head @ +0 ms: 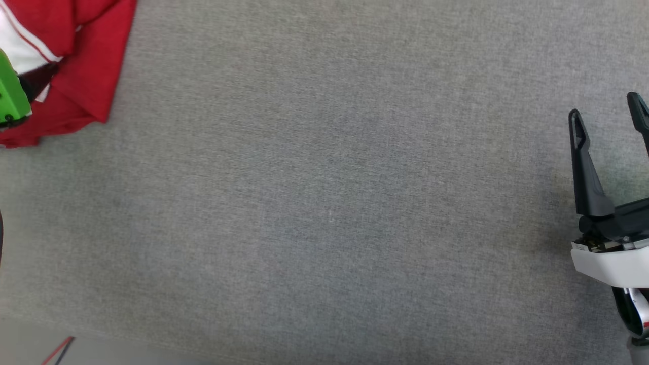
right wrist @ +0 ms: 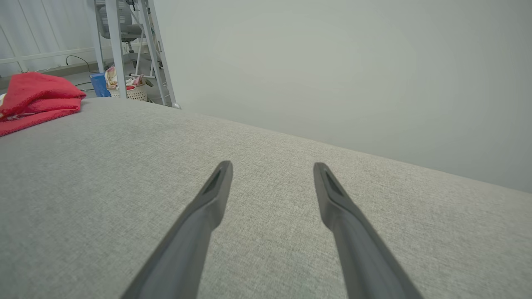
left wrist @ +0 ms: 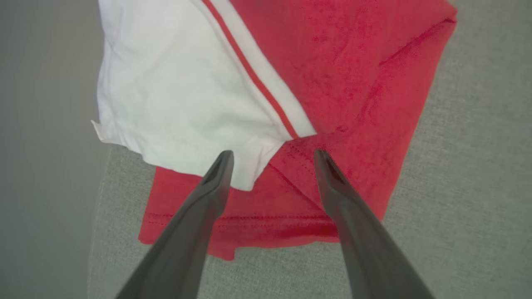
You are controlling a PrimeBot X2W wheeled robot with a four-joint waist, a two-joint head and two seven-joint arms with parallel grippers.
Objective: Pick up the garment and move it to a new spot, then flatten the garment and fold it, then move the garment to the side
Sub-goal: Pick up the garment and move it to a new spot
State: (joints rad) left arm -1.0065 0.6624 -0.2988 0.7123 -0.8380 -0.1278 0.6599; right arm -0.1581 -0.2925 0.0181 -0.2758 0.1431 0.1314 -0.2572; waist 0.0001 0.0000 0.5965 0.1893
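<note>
The garment [head: 86,66], red with a white sleeve and red-white trim, lies folded at the top left corner of the grey surface in the head view. The left wrist view looks down on the garment [left wrist: 341,83], white sleeve uppermost on the left. My left gripper [left wrist: 273,155] hovers open just above it, with nothing between its fingers. Over bare grey cloth at the right edge of the head view, my right gripper [head: 606,109] stands open and empty. In the right wrist view the right gripper [right wrist: 272,168] points across the surface, and the garment [right wrist: 33,97] sits far off at the left.
A grey fabric surface [head: 324,203] spreads across the head view; its near edge runs along the bottom left. A green part [head: 10,96] shows at the left edge. Beyond the surface's far edge stand a metal frame [right wrist: 124,45], a basket [right wrist: 126,89] and a pale wall.
</note>
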